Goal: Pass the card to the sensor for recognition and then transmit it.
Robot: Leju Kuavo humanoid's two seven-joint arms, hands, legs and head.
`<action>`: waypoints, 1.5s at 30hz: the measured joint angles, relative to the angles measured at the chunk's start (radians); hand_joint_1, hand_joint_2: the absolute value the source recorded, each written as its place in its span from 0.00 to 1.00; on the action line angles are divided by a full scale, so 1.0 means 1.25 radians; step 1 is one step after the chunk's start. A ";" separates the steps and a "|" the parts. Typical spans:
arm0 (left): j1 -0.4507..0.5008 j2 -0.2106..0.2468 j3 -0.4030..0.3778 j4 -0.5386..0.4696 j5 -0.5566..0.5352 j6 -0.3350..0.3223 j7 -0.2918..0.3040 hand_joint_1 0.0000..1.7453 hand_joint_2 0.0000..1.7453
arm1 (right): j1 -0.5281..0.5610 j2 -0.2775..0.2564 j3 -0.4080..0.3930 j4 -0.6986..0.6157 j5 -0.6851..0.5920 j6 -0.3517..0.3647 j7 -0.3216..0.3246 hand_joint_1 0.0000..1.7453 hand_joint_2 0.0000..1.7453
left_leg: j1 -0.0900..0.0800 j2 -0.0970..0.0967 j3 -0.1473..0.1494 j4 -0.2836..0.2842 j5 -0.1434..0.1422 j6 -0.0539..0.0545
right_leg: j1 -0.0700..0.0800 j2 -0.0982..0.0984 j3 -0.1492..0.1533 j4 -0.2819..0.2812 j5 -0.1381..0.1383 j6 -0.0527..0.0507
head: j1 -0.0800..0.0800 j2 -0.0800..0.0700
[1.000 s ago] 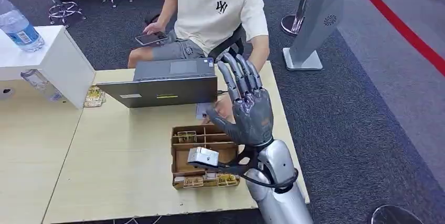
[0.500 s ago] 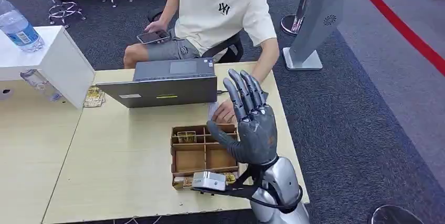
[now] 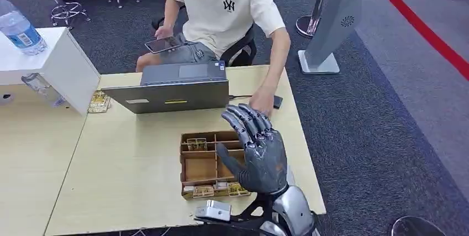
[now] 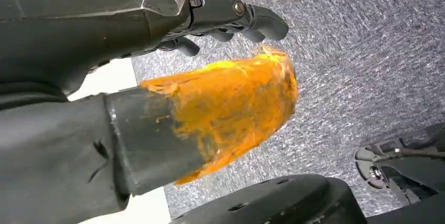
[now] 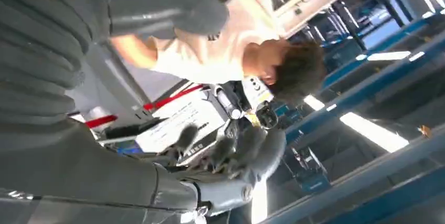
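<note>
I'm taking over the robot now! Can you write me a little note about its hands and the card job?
Right robot hand: open, holding nothing, raised over the wooden compartment box.
Left robot hand: hangs over carpet, with nothing seen in it; open or shut is unclear.
A person's hand rests on the table by a small dark item, near the laptop.
Done: cannot tell.
Left: find the card, show it to the sensor, pass it on.

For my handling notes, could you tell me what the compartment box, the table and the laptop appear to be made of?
The box looks like thin unfinished wood or plywood: matte brown, with thin slotted dividers. The table appears to be pale wood-grain laminate, smooth, with a seam between panels. The laptop has a matte grey shell, metal or plastic; I cannot tell which. The right hand hovering over the box looks like dark glossy plastic or metal.
</note>
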 joint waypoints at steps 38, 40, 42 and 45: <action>0.000 0.000 0.015 0.000 0.003 0.002 -0.012 0.00 0.00 | 0.009 -0.007 -0.055 0.162 0.106 -0.001 0.092 0.52 1.00 | 0.000 0.000 -0.001 0.000 0.000 0.000 | 0.000 0.000 0.000 0.000 0.000 0.000 | 0.000 0.000; 0.000 0.000 0.016 0.000 0.002 0.002 -0.013 0.00 0.00 | 0.013 -0.009 -0.057 0.167 0.109 -0.001 0.096 0.54 1.00 | 0.000 0.000 0.000 0.000 0.000 0.000 | 0.000 0.000 0.000 0.000 0.000 0.000 | 0.000 0.000; 0.000 0.000 0.018 0.000 0.002 0.002 -0.014 0.00 0.00 | 0.017 -0.010 -0.061 0.171 0.113 -0.001 0.099 0.53 1.00 | 0.000 0.000 -0.001 0.000 0.000 0.000 | 0.000 0.000 0.000 0.000 0.000 0.000 | 0.000 0.000; 0.000 0.000 0.019 0.000 0.002 0.002 -0.014 0.00 0.00 | 0.022 -0.010 -0.067 0.176 0.116 -0.001 0.099 0.56 1.00 | 0.000 0.000 0.000 0.000 0.000 0.000 | 0.000 0.000 0.000 0.000 0.000 0.000 | 0.000 0.000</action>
